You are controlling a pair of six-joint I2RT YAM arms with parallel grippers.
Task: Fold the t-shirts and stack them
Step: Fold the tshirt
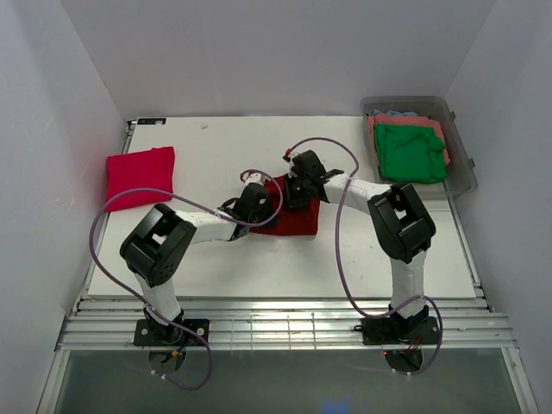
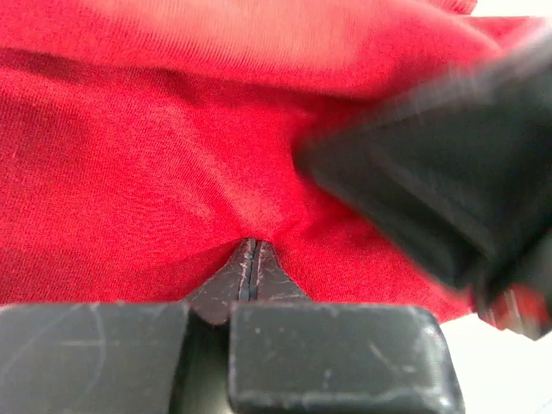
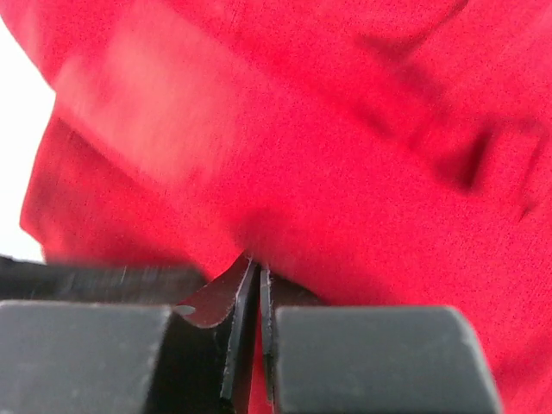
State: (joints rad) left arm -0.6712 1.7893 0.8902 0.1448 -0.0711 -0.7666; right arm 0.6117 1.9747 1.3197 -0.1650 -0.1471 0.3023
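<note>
A dark red t-shirt [image 1: 291, 222] lies bunched at the middle of the white table, and both grippers are on its middle. My left gripper [image 1: 257, 201] is shut, and in the left wrist view the red cloth [image 2: 172, 172] puckers into its closed tips [image 2: 250, 245]. My right gripper [image 1: 298, 186] is shut on the same shirt; a strip of cloth [image 3: 345, 155] shows between its fingers [image 3: 257, 264]. The right gripper's black body [image 2: 448, 172] shows blurred close beside the left one. A folded pinkish-red t-shirt [image 1: 140, 177] lies at the far left.
A clear grey tub [image 1: 461, 155] stands at the back right, holding a green t-shirt [image 1: 410, 153] over a coral one [image 1: 405, 122]. White walls close in on three sides. Purple cables loop above both arms.
</note>
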